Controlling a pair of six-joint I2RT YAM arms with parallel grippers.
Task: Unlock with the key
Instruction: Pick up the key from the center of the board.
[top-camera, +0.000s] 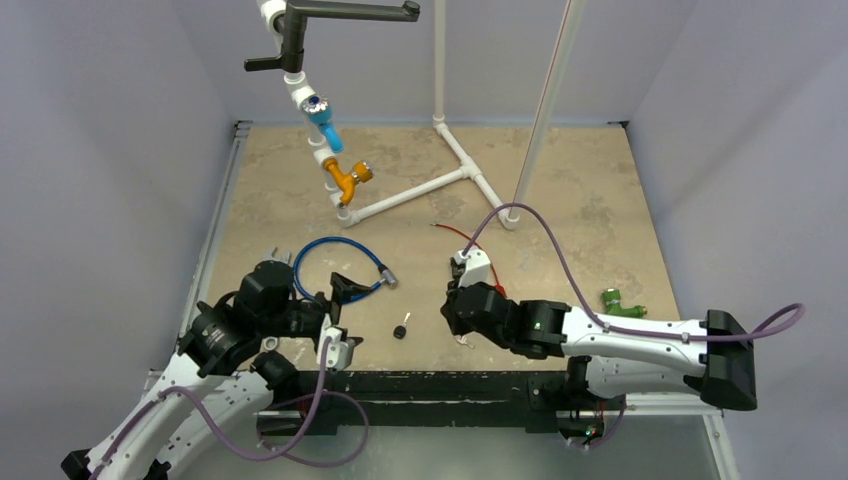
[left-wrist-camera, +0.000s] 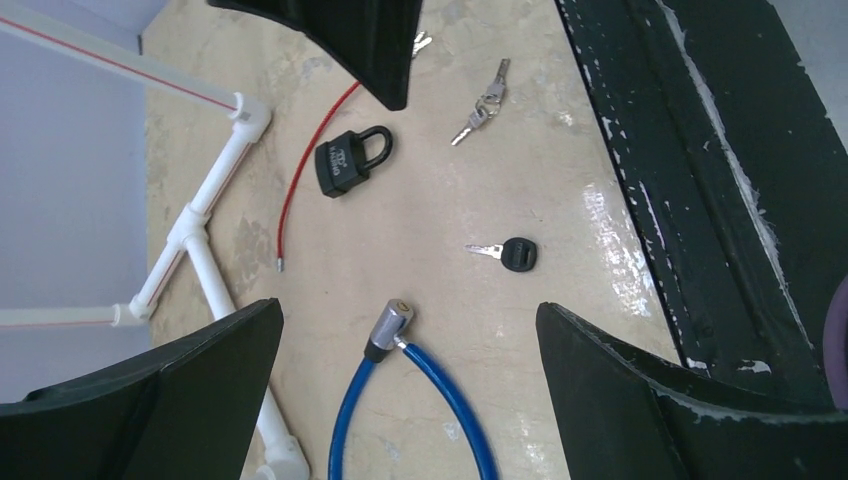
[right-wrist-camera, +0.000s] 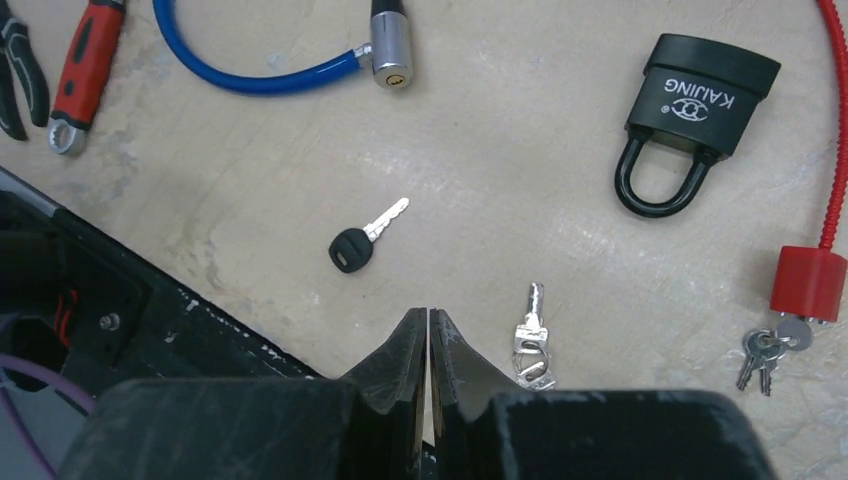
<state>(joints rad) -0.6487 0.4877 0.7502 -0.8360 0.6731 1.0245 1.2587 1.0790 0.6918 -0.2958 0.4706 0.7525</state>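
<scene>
— How does the right tool (right-wrist-camera: 428, 325) stand?

— Its two fingers are pressed together, tip against tip, and there is nothing between them. It hangs low over the bench (right-wrist-camera: 520, 200) and holds no key.

— And the left tool (left-wrist-camera: 408, 308)?

— It is opened wide and it is empty. It holds nothing; its wrist view looks down between the fingers onto the metal end of the blue cable lock (left-wrist-camera: 389, 328).

— Where is the key?

— The black-headed key (right-wrist-camera: 352, 248) lies flat on the bench and nothing touches it. In the right wrist view it is a little to the left of the closed fingertips, between them and the end of the blue cable lock. Its blade points away from the black edge of the bench.

— Are there other keys?

— Yes. A small bunch of silver keys (right-wrist-camera: 532, 340) lies just beside the right tool, on the other side of its tips. I cannot tell if it touches the finger.

— And the padlock?

— The black padlock (right-wrist-camera: 690, 110) lies flat, farther out on the bench, with its shackle closed. Near it lies a red cable lock (right-wrist-camera: 808, 283), with a small pair of keys at its end
</scene>
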